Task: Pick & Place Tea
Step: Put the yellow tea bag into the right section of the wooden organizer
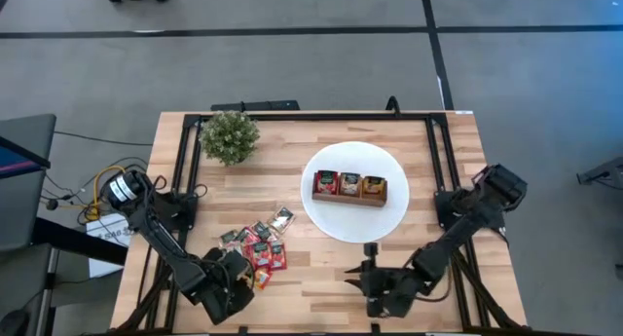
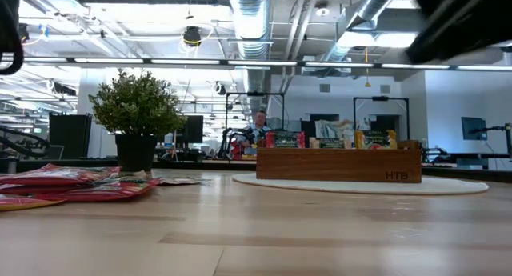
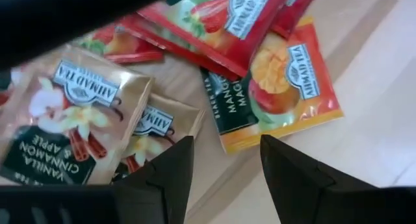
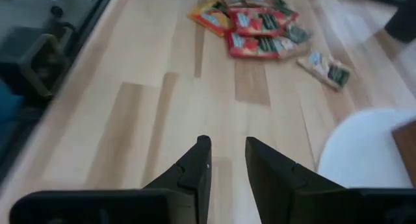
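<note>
Hovering my left gripper [image 3: 224, 165], open and empty, over the tea [image 1: 259, 244] pile; the tray [image 1: 349, 188] has only three sachets.

The wooden tabletop [image 1: 292, 195] carries a potted plant [image 1: 230, 136] at far left and a white plate [image 1: 331, 224] right of centre. Tea sachets [image 1: 258, 243] lie heaped near left, one [image 1: 283, 217] just apart.

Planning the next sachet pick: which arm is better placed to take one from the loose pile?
The left. Its gripper hangs right over the tea sachets, jaws open, nothing between them. The right gripper sits over bare wood beside the white plate, with the pile farther off.
</note>
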